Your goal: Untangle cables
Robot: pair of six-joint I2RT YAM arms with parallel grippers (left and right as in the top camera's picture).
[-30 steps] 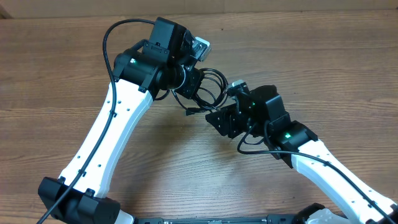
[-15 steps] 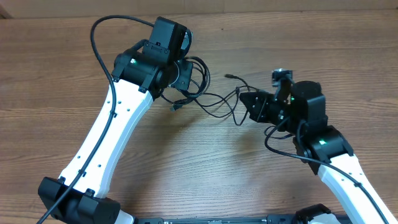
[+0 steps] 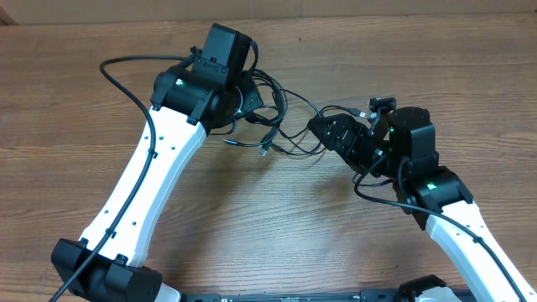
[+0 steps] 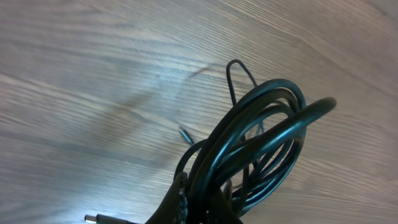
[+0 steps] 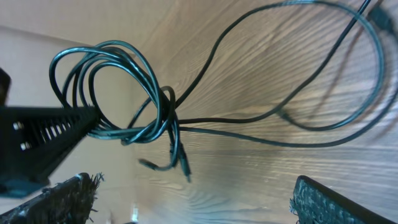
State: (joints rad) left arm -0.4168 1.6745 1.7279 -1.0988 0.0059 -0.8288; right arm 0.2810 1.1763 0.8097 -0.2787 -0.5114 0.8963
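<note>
Left gripper (image 3: 250, 95) is clamped on the coiled cables (image 3: 273, 105), at 12 o'clock on the table (image 3: 268, 218). Loose strands trail toward 4 o'clock. I read the right gripper (image 3: 321, 130) as wide apart, gripping nothing; only its wrist view shows that gap.

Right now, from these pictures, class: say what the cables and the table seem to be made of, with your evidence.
Cables: probably rubber or plastic sheathing, glossy black; light glints along the smooth bent loops. Table: wood or a wood-look laminate, matte brown; grain lines run across it, but the pictures cannot settle which.
</note>
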